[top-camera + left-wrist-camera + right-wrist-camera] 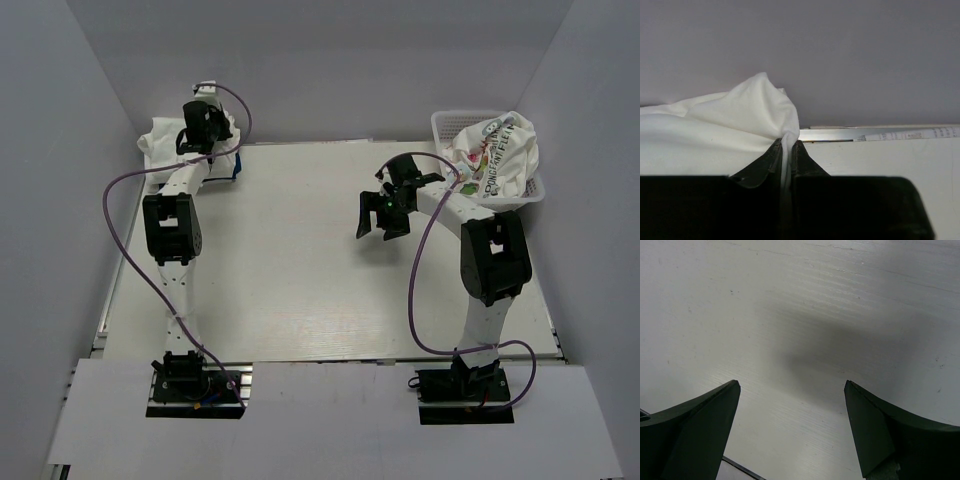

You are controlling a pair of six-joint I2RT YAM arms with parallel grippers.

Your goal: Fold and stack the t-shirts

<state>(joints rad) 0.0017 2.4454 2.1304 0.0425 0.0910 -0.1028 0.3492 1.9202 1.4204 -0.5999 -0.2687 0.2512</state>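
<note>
The fingers (pixel 762 165) of the left gripper (pixel 786 145) are being held closed on a thin fold of a white t-shirt (pixel 715 125), probably so the cloth can be adjusted on its heap at the far left corner. The rest of that shirt is being shown bunched just left of the pinch. The right gripper (pixel 792 390) is being held wide open and empty over bare table (pixel 300 270), well apart from the printed t-shirt (pixel 495 150) in the basket (pixel 448 122).

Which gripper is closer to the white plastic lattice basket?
Right. The right gripper hovers open left of the white lattice basket; the left gripper pinches a white cloth t-shirt at the far-left corner.
</note>
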